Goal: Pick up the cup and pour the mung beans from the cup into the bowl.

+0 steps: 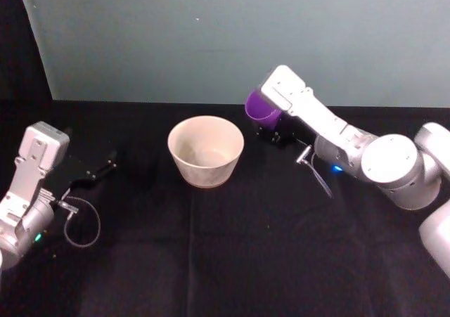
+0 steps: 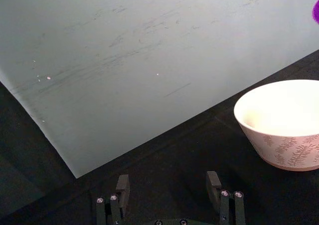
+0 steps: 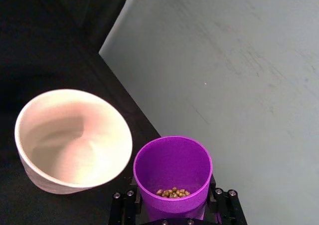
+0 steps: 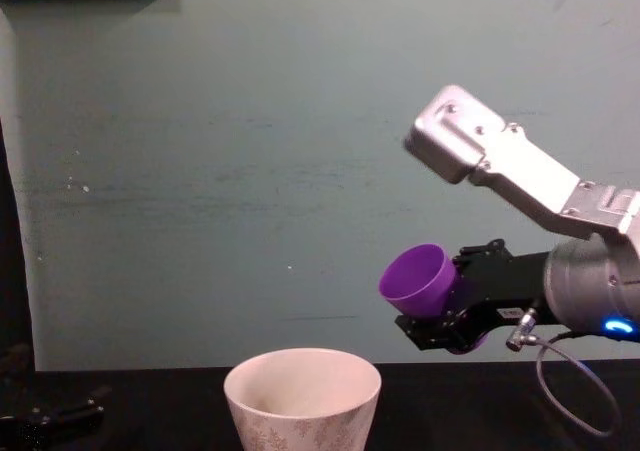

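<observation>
The cup (image 4: 418, 277) is looking light, stiff and smooth, so probably slippery, with a few mung beans (image 3: 173, 191) lying low inside; the right gripper (image 4: 455, 301) is holding it by the lower body, fingers (image 3: 223, 199) clamping it from either side. It is hanging tilted right of centre in the chest view, above and right of the bowl (image 4: 300, 396); the left gripper (image 2: 169, 186) is idling at the head view's left edge, fingers apart.
</observation>
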